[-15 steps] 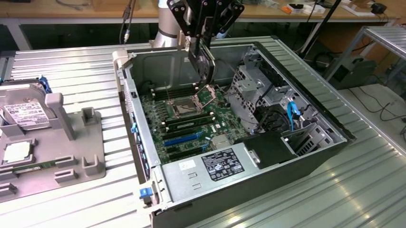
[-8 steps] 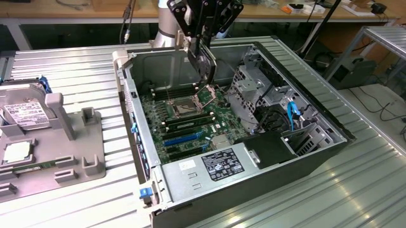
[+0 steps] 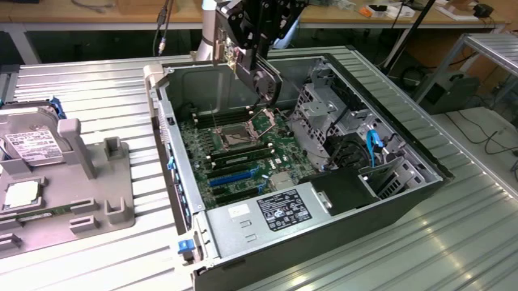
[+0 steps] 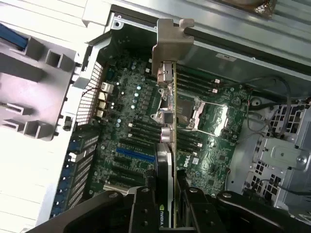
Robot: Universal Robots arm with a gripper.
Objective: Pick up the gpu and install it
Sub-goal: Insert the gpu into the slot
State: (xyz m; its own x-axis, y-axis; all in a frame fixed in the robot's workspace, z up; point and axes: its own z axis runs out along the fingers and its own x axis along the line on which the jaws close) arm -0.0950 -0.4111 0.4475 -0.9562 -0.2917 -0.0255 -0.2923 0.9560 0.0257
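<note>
Wrist view, over an open desktop tower: the gripper (image 4: 167,216) has its two fingers (image 4: 146,213) closed narrowly on the gpu (image 4: 166,165). It clamps the thin card by its faces, so the card is seen edge-on, with its silver bracket (image 4: 172,39) at the end farthest from the fingers. Gripping near the middle leaves the bracket and the card's connector edge free. That is probably the reason for the hold, since nothing of the gripper stands between the card and the board below.

The card hangs in the air above the motherboard (image 4: 131,121), clear of it and seated in no slot. Beneath it lie the open processor socket (image 4: 204,114) and a row of expansion slots, one of them a blue slot (image 4: 133,154).

In the exterior view the gpu (image 3: 263,85) shows as a dark slab slung under the arm. It sits over the far part of the board, inside the outline of the computer case (image 3: 404,163). The case lies on its side with the panel off, so the slots face up toward a tool coming from above.

On the exterior view's left, a grey fixture (image 3: 101,188) on the ribbed metal table (image 3: 453,242) holds a hard drive (image 3: 28,145) propped in its cradle, well apart from the case. It appears to be a staging rack for parts. Pick-up looks done; installation does not.
</note>
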